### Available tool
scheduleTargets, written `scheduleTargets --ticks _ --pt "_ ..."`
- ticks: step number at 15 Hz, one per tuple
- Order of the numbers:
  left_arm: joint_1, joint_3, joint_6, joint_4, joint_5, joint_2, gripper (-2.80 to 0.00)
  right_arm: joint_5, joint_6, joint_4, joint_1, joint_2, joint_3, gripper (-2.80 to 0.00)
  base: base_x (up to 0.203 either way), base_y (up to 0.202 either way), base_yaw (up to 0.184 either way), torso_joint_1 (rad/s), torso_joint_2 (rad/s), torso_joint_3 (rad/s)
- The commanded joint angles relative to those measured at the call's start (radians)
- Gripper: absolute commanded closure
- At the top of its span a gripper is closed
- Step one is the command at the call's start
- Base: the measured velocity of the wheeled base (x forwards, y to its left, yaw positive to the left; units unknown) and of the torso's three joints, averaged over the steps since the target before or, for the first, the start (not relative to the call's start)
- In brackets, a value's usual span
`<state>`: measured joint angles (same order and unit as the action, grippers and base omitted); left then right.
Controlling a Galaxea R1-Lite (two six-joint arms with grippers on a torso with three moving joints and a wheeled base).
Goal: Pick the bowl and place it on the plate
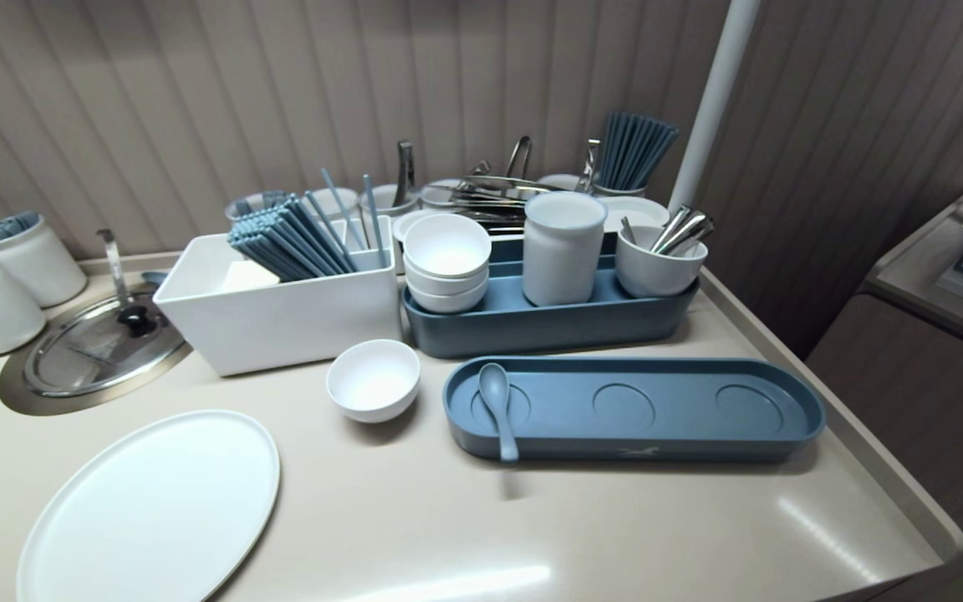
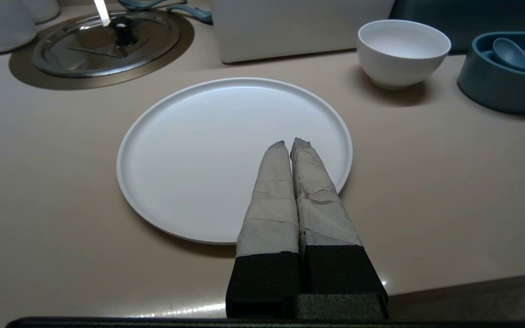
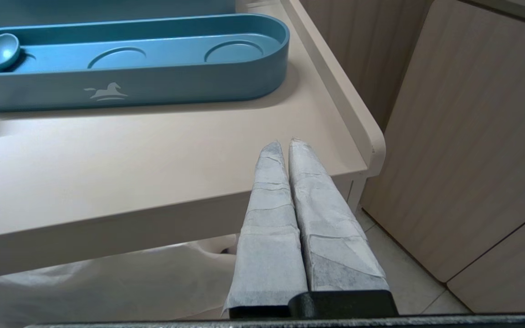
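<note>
- I am holding my left gripper (image 2: 292, 142) with its tape-wrapped fingers pressed together on nothing, over the near part of the round flat white plate (image 2: 189, 136).
- In the head view that plate is lying at the lower left of the frame. The bare beige countertop (image 1: 532, 527) is stretching across the lower middle and lower right.
- I am holding my right gripper (image 3: 285, 143) pressed together and empty too, just off the countertop's front right corner. A wood-grain cabinet panel (image 3: 463, 136) is standing close beside it.
- The countertop's raised lip (image 1: 866, 460) is running down the right side of the head frame.
- The long dark-blue oval tray (image 1: 632, 451) is sitting right of centre. A blue-grey spoon (image 1: 498, 405) is lying in its leftmost round recess, and the other two recesses are showing bare.
- A small white bowl (image 1: 373, 380) is standing empty just left of that tray.
- Behind the bowl, a white rectangular bin (image 1: 298, 322) is holding a bundle of blue chopsticks (image 1: 289, 238).
- Behind the oval tray, a deeper blue trough (image 1: 532, 330) is holding stacked white bowls (image 1: 446, 259), a white cylindrical jar (image 1: 563, 247) and a white cup of metal cutlery (image 1: 657, 267).
- A round steel lid (image 1: 97, 347) is sitting in the countertop at the left.
</note>
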<state>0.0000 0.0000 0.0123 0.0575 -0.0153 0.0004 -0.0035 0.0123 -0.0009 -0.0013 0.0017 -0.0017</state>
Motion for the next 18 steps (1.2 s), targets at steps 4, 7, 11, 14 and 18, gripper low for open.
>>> scheduleTargets --ticks 4,7,11,14,18 --pt "0.0 0.029 0.0 0.001 0.0 0.0 0.0 0.0 0.003 -0.001 0.0 0.0 0.0 0.0 0.0 0.0 0.0 0.0 0.0 0.0" --pt "0.0 0.028 0.0 0.001 0.0 0.0 0.0 0.0 0.0 -0.002 0.0 0.0 0.002 0.0 0.0 0.0 0.0 0.0 0.0 0.0" --pt "0.0 0.028 -0.001 0.001 0.0 0.001 0.0 0.0 0.0 -0.002 0.0 0.0 0.002 0.0 0.0 0.0 0.0 0.0 0.0 0.0" --pt "0.0 0.028 0.0 0.001 0.0 0.001 0.0 0.0 0.0 -0.002 0.0 0.0 0.0 0.0 0.0 0.0 0.0 0.0 0.0 0.0" --pt "0.0 0.028 0.0 0.001 0.0 0.001 0.0 0.0 0.0 -0.002 0.0 -0.001 0.001 0.0 0.0 0.0 0.0 0.0 0.0 0.0"
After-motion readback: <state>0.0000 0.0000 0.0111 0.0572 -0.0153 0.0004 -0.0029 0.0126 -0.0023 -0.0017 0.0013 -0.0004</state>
